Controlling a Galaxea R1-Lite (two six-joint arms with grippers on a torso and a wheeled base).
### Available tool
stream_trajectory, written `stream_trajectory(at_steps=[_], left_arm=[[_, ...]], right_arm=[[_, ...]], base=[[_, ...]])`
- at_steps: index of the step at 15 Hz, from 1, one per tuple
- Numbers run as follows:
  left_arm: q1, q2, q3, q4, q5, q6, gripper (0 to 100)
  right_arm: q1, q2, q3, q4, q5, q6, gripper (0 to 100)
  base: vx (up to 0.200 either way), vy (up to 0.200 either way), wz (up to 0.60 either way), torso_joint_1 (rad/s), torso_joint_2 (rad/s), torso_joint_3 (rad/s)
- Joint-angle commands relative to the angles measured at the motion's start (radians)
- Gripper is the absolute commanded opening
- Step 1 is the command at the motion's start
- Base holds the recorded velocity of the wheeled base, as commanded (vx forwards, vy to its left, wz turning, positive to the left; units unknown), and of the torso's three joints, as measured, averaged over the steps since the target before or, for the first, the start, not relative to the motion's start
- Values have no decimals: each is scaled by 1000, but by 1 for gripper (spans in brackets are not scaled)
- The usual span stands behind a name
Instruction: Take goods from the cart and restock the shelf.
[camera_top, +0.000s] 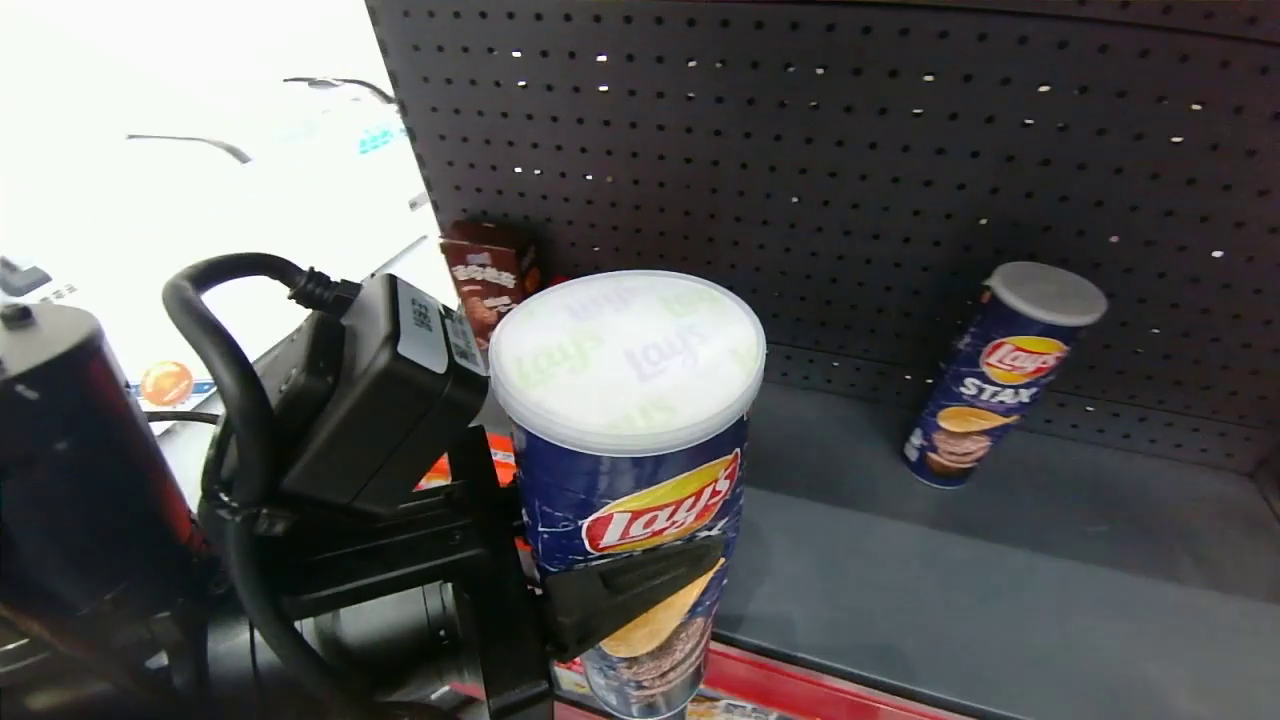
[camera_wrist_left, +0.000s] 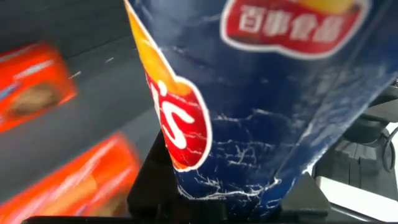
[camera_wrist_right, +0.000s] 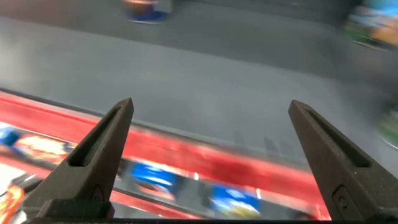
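A blue chip can with a white lid is held upright at the front left edge of the grey shelf, with my left gripper shut on its lower body. Seen from the left wrist, the can sits between the black fingers. A second blue chip can stands near the pegboard at the shelf's back right. My right gripper is open with nothing between its fingers, hovering over the shelf's red front strip.
A brown box stands at the shelf's back left against the pegboard. Orange packets lie on the shelf near the held can. The shelf floor between the two cans is bare grey.
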Motion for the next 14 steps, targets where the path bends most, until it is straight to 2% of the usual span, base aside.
stream_trajectory(at_steps=[1, 3, 12, 14], left_arm=[[1, 1, 2, 0, 0, 0, 0], [1, -1, 2, 0, 0, 0, 0], [14, -13, 12, 0, 5, -3, 0], [17, -16, 15, 0, 6, -5, 0]], right_arm=[[0, 1, 0, -1, -1, 0, 100], [0, 1, 0, -1, -1, 0, 100], [0, 1, 0, -1, 1, 1, 100], [0, 1, 0, -1, 1, 3, 100]], base=[[0, 0, -600, -12, -2, 2], [0, 0, -600, 2, -2, 0], [0, 0, 0, 0, 0, 0], [0, 0, -600, 2, 5, 5]])
